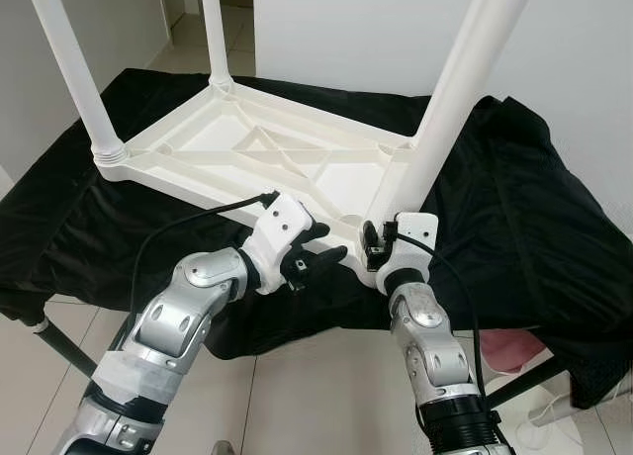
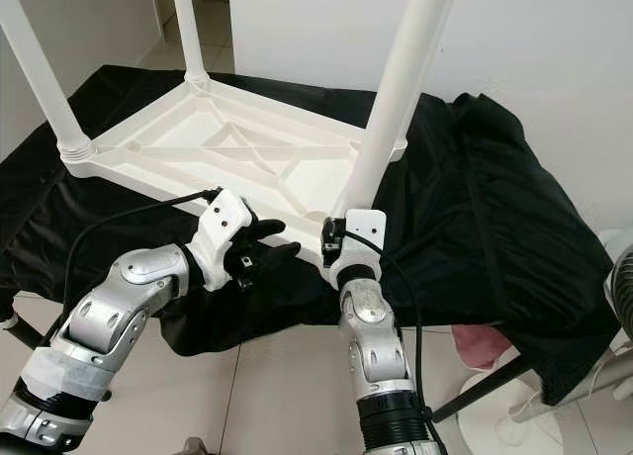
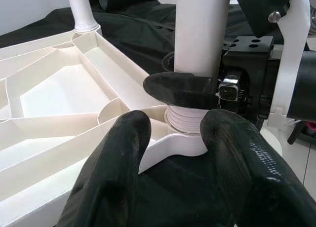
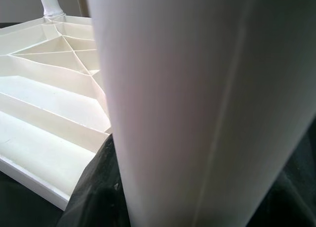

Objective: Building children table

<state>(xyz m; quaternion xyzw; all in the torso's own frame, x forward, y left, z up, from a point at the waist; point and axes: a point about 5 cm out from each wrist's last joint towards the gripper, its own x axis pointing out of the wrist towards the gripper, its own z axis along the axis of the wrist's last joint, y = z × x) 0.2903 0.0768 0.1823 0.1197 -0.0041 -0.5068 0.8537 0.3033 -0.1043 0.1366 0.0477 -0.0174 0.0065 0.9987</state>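
left eye view, centre of frame: the white plastic table top [image 1: 247, 153] lies upside down on a black cloth [image 1: 514, 208], ribbed underside facing up. four white legs stand from its corners; the near leg [image 1: 450, 99] rises from the corner socket [image 3: 185, 126] at lower centre and leans toward the upper right.

right gripper [image 1: 374, 245]: closed around the base of the near leg, just above the socket. in the left wrist view one black finger [image 3: 180, 89] wraps across the leg directly above the threaded collar.

left gripper [image 1: 318, 262]: parted, holding nothing, just beside the same corner at centre frame. in its wrist view its two fingertips [image 3: 118, 153] frame the socket.

handling, as judged:
- the moulded plastic is probably light and stiff.
- the leg surface is smooth and likely slippery under rubber pads.
- a low grip near the collar gives the best turning control; a higher grip would add leverage on the leaning leg.
- the light top may rotate on the cloth, so the free gripper should brace the corner rim.
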